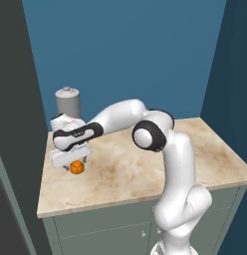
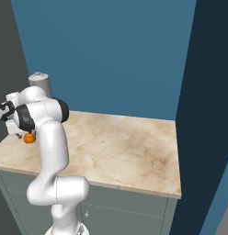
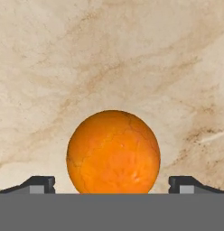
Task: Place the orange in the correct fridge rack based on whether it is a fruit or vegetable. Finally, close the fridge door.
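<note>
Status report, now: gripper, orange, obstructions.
Gripper open, poised over orange. Orange on counter, between fingertips, ungripped. Grey canister stands behind; nothing blocks.

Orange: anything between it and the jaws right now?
Nothing visible. In the hand view the orange lies on the marble counter, centred between the open gripper's two fingertips, with a clear gap on each side. The grey cylinder stands behind, out of the way.

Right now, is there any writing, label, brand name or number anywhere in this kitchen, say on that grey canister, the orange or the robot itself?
No readable text anywhere.
Grey canister: plain, no label.
Orange: only thin dark lines on its skin, no sticker.
Marble counter: veining only.
Cabinet fronts: blank, with small knobs.
White arm and gripper: no brand or number visible.
</note>
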